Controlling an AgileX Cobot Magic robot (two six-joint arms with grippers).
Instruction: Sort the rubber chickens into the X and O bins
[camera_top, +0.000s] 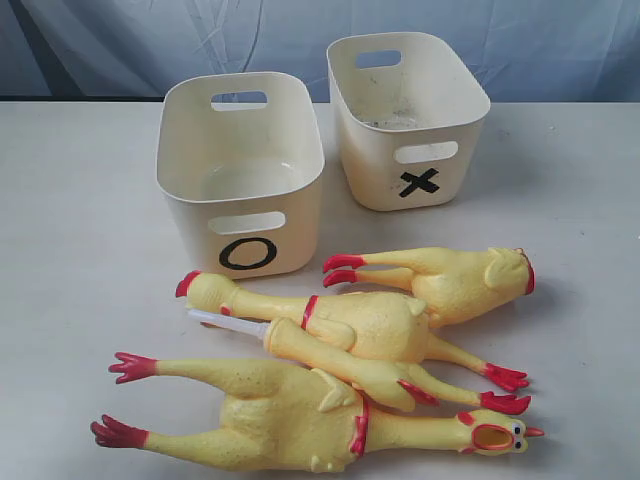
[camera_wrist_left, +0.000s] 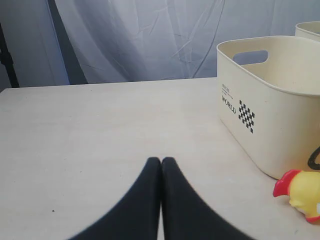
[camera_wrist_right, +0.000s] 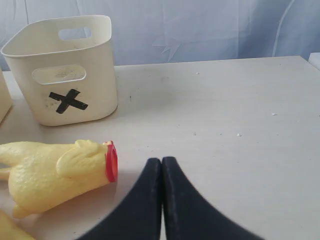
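Our left claw (camera_wrist_left: 161, 162) is closed, its two black fingers pressed together with nothing between them, well above the bare pale table (camera_wrist_left: 90, 130). Near it stands a cream tub printed WORLD; only a sliver of a black mark shows on it, so it is probably the O bin (camera_wrist_left: 260, 115). A red-combed chicken head (camera_wrist_left: 300, 192) lies just beside that tub's base.

Our right claw (camera_wrist_right: 161, 161) is likewise closed and empty. The red-banded end of a chicken (camera_wrist_right: 55, 175) lies just beside its fingers, and the X bin (camera_wrist_right: 95, 85) stands further off.

In the exterior view neither claw appears. The O bin (camera_top: 200, 215) stands at upper centre-left and the X bin (camera_top: 370, 170) at upper centre-right, both upright.

All four chickens lie on the table in the lower half of the frame, none in a bin:
- The rear chicken (camera_top: 450, 280) has its red-banded end to the right.
- The second chicken (camera_top: 370, 325) has its head to the left, just below the O bin.
- The small chicken (camera_top: 330, 355), with its white tube (camera_top: 225, 322), is wedged against the second.
- The front chicken (camera_top: 290, 415) is at lower centre, its open beak to the right.
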